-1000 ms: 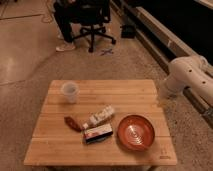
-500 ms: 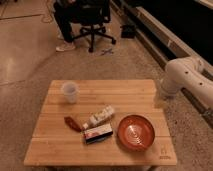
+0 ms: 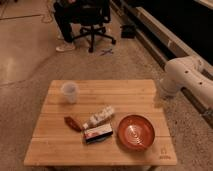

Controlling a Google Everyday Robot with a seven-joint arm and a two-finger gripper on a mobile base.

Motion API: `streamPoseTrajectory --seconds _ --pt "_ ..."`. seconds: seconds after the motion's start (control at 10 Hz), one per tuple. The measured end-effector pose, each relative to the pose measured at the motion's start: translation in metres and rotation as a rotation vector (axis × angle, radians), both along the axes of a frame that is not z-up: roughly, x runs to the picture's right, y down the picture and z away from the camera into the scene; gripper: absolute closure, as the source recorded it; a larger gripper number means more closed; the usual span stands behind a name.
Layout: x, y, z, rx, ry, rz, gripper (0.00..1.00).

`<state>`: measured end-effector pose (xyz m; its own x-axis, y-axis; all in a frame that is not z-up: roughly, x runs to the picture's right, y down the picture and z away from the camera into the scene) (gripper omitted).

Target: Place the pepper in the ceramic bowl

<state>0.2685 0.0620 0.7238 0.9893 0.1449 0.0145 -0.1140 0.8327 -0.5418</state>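
Note:
The pepper (image 3: 73, 123), small and dark red, lies on the wooden table (image 3: 125, 92) left of centre, near the front. The ceramic bowl (image 3: 136, 132), reddish-orange with rings inside, sits empty at the front right. Only my white arm (image 3: 182, 77) shows, beyond the table's right edge and clear of both objects. My gripper is out of view past that arm; it is partly open, and nothing can be seen held in it.
A red-and-white box (image 3: 98, 133) and a small white bottle (image 3: 100, 117) lie between pepper and bowl. A translucent cup (image 3: 69, 92) stands at the back left. An office chair (image 3: 92, 17) with a seated person is on the floor behind the table.
My arm has edged slightly left, toward the table's right edge. The objects on the table have not moved.

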Motion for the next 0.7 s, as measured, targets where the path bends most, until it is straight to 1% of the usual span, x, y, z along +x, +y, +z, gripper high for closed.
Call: streamPoseTrajectory --seconds 0.1,0.2,0.3,0.6,0.7 --pt "0.006 0.004 -0.002 -0.009 0.004 0.000 0.59" --pt "0.004 0.004 -0.002 -0.008 0.004 -0.005 0.59" --pt "-0.004 0.002 -0.002 -0.003 -0.007 -0.027 0.59" --pt "-0.001 0.004 -0.001 -0.004 -0.001 -0.013 0.59" --pt "-0.004 0.003 -0.001 -0.005 0.000 -0.014 0.59"
